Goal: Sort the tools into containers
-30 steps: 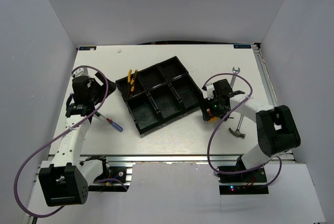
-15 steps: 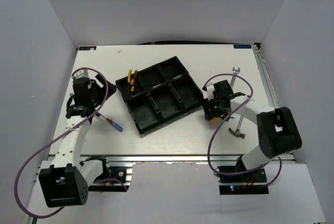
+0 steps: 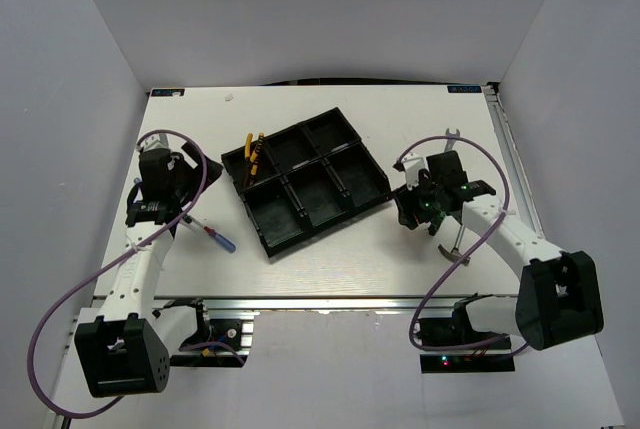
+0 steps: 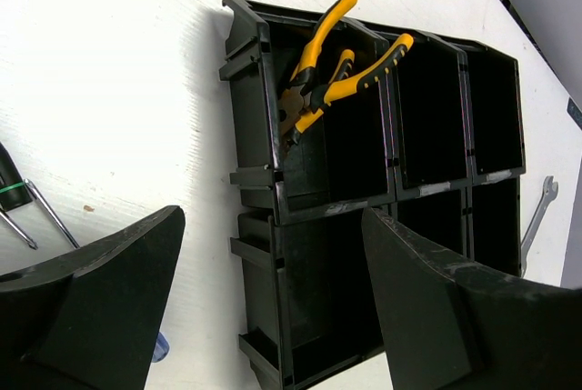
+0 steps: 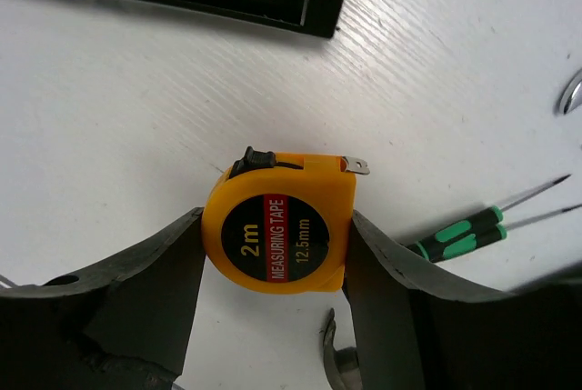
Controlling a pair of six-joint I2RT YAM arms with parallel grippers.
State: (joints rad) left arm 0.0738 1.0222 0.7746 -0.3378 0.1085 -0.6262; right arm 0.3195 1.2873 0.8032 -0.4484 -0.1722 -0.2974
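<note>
White tabletop (image 3: 330,269) within grey walls carried a black six-compartment tray (image 3: 300,167), set askew near the centre. Two yellow-handled pliers (image 4: 332,72) lay in the left end compartment of its far row, handles resting over the rim.

Right gripper (image 5: 275,219) was clamped on the tape measure (image 5: 277,249), with contact on both sides of the round yellow-orange case, printed face up. This was just off the tray's right corner. The case was lifted off the surface. Two green-black screwdrivers (image 5: 459,235) lay just beside that gripper. The hammer (image 3: 457,254) lay near the right arm, on its near side; the wrench (image 3: 451,135) lay beyond it.

Left gripper (image 4: 273,226) was spread wide and held nothing, positioned over the table to the left of the tray. The red-blue screwdriver (image 3: 220,240) lay near the left arm, apart from the tray.
</note>
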